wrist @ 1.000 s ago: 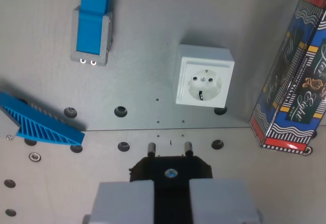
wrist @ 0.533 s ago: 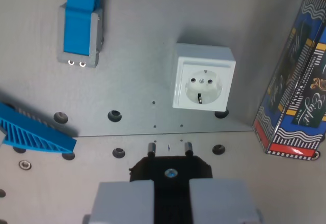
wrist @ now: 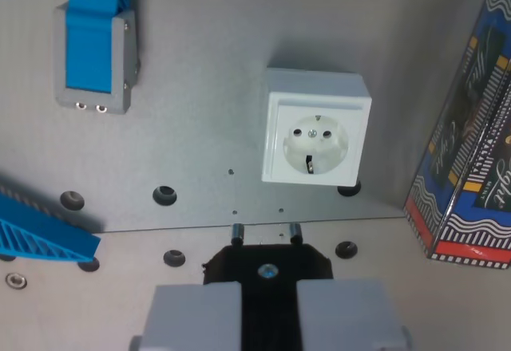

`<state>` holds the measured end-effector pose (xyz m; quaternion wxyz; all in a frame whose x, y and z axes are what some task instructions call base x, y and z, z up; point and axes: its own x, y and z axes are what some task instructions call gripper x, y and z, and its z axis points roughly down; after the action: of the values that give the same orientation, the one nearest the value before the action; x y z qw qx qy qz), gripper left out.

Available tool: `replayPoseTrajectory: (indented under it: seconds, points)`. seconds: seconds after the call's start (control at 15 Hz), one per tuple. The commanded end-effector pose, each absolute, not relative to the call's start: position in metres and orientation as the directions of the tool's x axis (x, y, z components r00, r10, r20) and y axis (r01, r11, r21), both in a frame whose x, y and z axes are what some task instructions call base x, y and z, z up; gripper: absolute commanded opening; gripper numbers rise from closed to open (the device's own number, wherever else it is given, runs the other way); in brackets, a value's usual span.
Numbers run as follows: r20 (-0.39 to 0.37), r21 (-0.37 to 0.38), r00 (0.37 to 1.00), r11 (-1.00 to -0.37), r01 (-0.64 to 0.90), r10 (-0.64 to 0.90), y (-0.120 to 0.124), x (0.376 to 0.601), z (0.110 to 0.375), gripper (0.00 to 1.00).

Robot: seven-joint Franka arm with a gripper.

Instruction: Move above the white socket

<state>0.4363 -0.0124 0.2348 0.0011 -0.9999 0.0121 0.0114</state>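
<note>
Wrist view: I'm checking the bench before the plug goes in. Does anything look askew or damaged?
Nothing looks damaged. The white socket sits flat and intact, only slightly rotated in the wrist view. The plug in the tool points its two pins toward it, pins straight. The patterned box stands clear at the wrist view's right.

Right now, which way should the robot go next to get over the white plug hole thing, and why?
Probably a small move forward and a bit toward the wrist view's right. The white socket sits ahead of the black plug held in the gripper, and its holes lie slightly right of the plug's pins.
</note>
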Motion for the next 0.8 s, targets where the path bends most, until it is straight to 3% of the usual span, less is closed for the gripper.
replayPoseTrajectory:
  seconds: [0.07,0.8]
  points:
    - [0.058,-0.012,0.995,-0.996,-0.084,-0.084,-0.017,0.433,0.219,0.0]
    - [0.064,-0.022,0.991,-0.993,-0.114,-0.115,-0.03,0.416,0.163,0.0]
